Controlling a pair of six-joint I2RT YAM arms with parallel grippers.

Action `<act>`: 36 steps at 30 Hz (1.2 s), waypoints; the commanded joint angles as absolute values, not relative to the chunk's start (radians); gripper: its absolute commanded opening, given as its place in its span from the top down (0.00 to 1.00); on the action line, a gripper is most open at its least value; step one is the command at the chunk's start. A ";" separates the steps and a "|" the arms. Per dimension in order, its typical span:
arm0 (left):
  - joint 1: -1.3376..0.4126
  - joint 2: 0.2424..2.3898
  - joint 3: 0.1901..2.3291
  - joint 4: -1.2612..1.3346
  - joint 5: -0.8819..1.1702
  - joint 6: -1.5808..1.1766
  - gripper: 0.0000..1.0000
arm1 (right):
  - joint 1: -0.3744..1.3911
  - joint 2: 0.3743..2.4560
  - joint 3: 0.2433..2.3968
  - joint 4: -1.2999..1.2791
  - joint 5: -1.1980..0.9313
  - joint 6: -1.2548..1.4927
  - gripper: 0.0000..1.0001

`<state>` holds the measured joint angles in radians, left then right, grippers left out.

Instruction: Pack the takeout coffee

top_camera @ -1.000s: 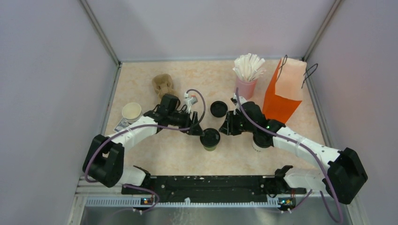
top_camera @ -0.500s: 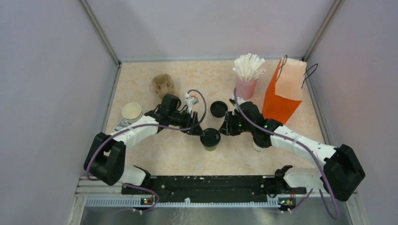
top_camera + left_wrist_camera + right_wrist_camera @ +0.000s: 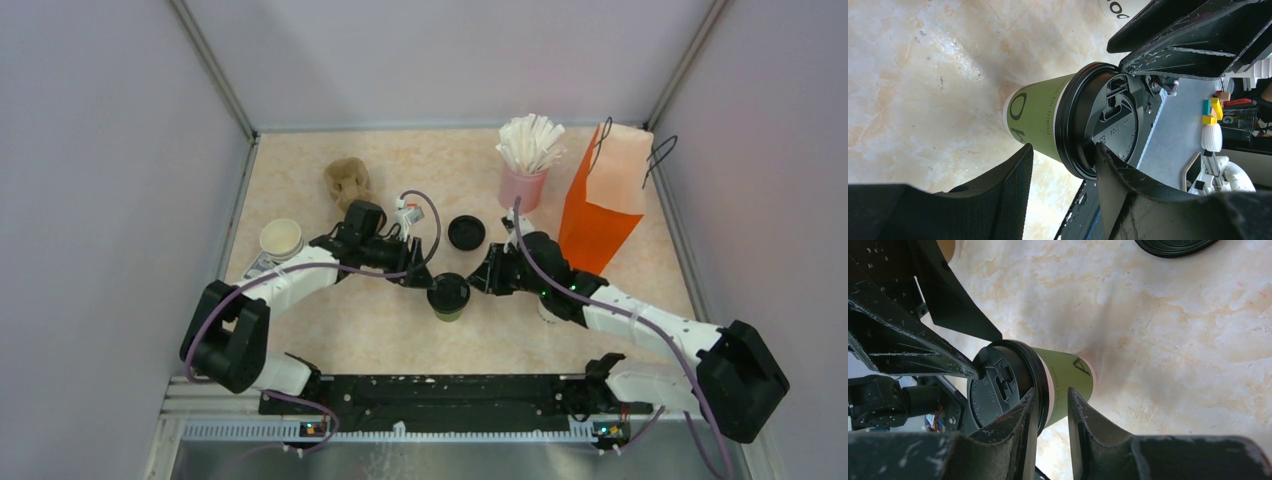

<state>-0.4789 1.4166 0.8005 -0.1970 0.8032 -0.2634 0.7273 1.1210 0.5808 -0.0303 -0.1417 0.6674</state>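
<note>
The takeout coffee [image 3: 447, 296] stands upright mid-table, olive-green with a black lid. My left gripper [image 3: 418, 281] is at its left side and open. In the left wrist view [image 3: 1063, 150] one fingertip [image 3: 1105, 155] rests against the lid top [image 3: 1115, 125] and the mesh pad [image 3: 1015, 170] stands just off the cup wall [image 3: 1035, 117]. My right gripper [image 3: 478, 281] is at the cup's right side. In the right wrist view [image 3: 1050, 390] its jaws stand narrowly apart, straddling the lid rim [image 3: 1040, 380] and the cup wall [image 3: 1068, 377]. The orange bag [image 3: 600, 205] stands open at back right.
A loose black lid [image 3: 466, 232] lies behind the cup. A pink cup of white straws [image 3: 524, 185] stands beside the bag. A stack of lidless cream cups [image 3: 281, 238] is at left, a brown crumpled lump [image 3: 347, 180] behind it. A white cup [image 3: 548, 312] sits under my right arm.
My right gripper has moved down slightly at the coffee's right side. The left gripper and the cup have stayed put.
</note>
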 commanded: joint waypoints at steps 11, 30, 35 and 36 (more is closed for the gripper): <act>-0.485 1.500 0.791 -0.199 0.688 -0.219 0.47 | 0.799 1.147 0.347 -0.194 0.044 0.769 0.75; -0.480 1.420 0.982 -0.210 0.672 -0.258 0.05 | 0.794 0.962 0.646 -0.219 0.029 0.724 0.66; -0.475 1.326 0.979 -0.257 0.523 -0.253 0.01 | 0.793 0.970 0.698 -0.182 0.007 0.596 0.56; -0.471 1.301 0.964 -0.262 0.498 -0.259 0.01 | 0.793 0.972 0.704 -0.159 -0.020 0.559 0.52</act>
